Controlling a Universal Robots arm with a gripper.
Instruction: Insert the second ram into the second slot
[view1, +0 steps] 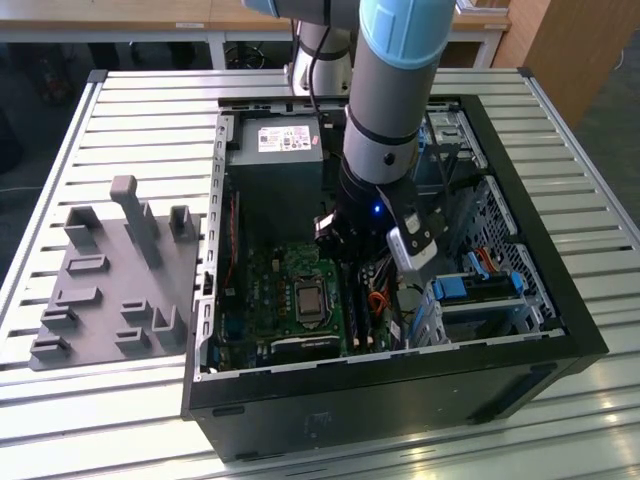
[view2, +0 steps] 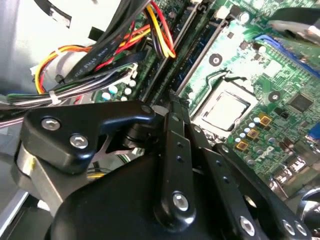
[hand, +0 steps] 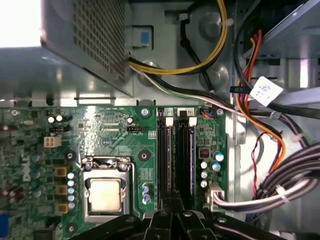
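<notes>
Exterior view: computer case holds motherboard.

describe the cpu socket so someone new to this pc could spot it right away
Start at the open black computer case on the slatted table and find the green motherboard on its floor. The cpu socket sits beside the long dark memory slots. It is the lone square silver plate in a metal frame; everything around it is small parts.
</notes>
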